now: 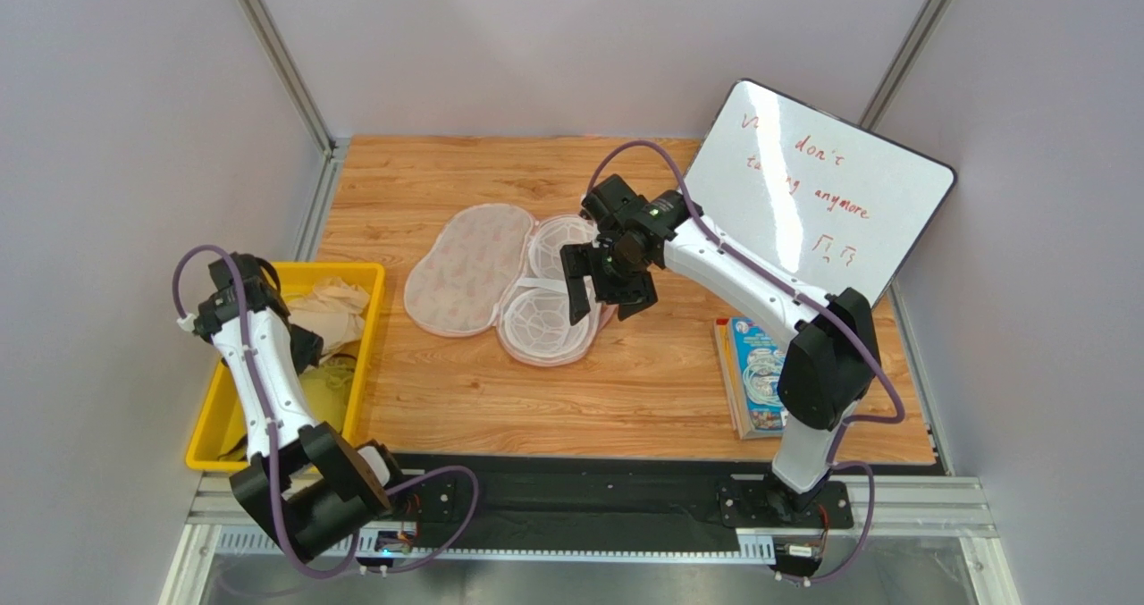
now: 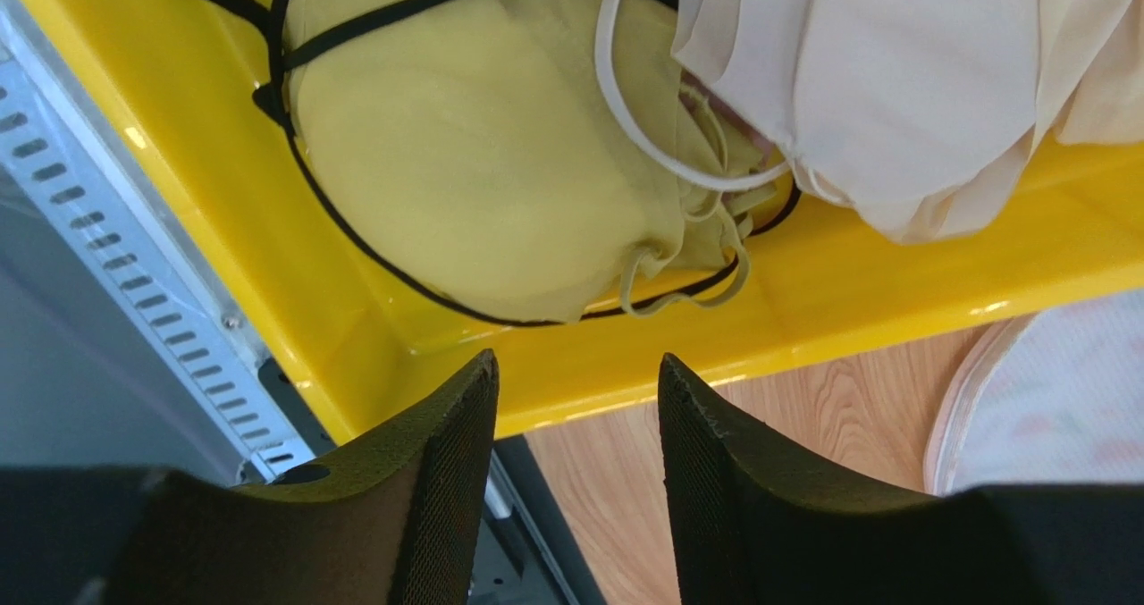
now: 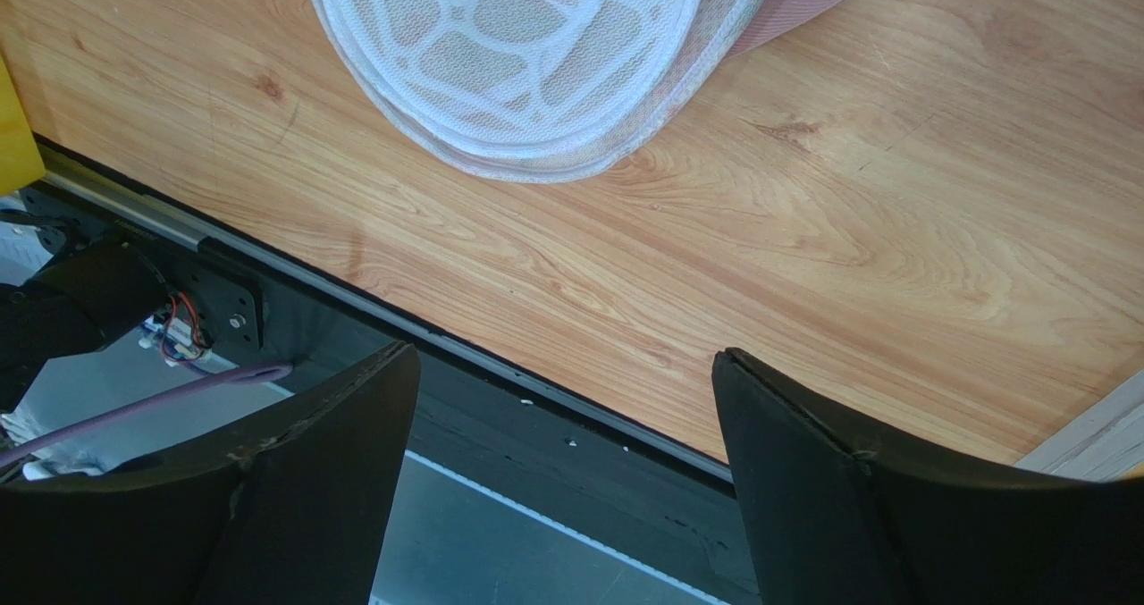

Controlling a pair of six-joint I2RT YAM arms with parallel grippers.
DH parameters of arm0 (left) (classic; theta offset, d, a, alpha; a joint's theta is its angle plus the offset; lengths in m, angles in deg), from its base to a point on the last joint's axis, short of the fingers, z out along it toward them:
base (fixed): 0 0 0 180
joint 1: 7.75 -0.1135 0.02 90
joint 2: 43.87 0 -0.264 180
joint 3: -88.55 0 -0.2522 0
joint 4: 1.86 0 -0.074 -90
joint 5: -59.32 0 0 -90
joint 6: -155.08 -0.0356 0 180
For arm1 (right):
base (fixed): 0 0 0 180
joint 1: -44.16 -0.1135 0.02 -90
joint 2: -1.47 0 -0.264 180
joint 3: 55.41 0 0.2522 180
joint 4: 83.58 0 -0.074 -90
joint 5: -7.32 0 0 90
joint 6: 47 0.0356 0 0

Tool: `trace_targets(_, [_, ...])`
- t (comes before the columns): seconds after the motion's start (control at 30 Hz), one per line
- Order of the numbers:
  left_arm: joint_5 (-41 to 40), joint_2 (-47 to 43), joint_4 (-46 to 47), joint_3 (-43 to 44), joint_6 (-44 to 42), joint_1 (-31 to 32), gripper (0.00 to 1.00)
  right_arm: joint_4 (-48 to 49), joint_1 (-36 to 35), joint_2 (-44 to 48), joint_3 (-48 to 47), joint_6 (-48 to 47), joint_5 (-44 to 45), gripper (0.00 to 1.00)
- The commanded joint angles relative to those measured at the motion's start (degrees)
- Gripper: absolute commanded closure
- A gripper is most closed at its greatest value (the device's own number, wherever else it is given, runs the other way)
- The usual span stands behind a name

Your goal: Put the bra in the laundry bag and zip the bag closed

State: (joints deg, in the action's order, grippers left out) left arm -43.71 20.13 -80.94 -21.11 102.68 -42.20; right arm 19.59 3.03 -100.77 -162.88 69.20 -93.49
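Since the bra (image 2: 457, 163) lies in the yellow bin (image 2: 833, 310), its rounded, black-edged cup looking yellowish beside one pale garment (image 2: 913, 82), we judge that the left gripper (image 2: 578, 418), jaws apart and empty, should come down on the cup's edge alone. The right gripper (image 3: 564, 431) hovers wide and empty at the edge of the laundry bag (image 1: 463, 270), which lies unzipped on the table (image 1: 672, 377). We count two grippers, one bag and one bin.

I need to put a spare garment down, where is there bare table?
Bare wood runs along the near edge of the table, between laundry bag, yellow bin and book. A strip lies behind the bag too. The bin is crowded with garments; the right gripper hangs over the bag.
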Motion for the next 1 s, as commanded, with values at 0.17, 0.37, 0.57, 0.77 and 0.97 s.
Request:
trace_targets(0.17, [-2.7,6.0,6.1,-0.4,1.5,-2.0,0.4,-0.5,-0.2,0.0,-2.1,-1.7,-1.9,0.14])
trace_targets(0.37, [1.5,7.9,12.3,-3.8,0.5,-2.8,0.32,-0.4,-0.1,0.2,-1.5,-2.6,-2.3,0.14])
trace_targets(0.57, [-0.7,9.9,11.0,-5.9,3.5,-4.0,0.3,-0.3,-0.2,-0.4,-1.4,-3.1,-2.6,0.14])
trace_targets(0.77, [-4.4,8.4,7.2,-6.0,7.5,-6.0,0.3,-0.3,-0.2,-0.7,-1.4,-3.0,-3.1,0.14])
trace_targets(0.97, [-1.7,11.7,8.9,-7.6,7.3,-7.6,0.33,-0.2,-0.1,-0.4,-1.0,-3.1,-3.1,0.14])
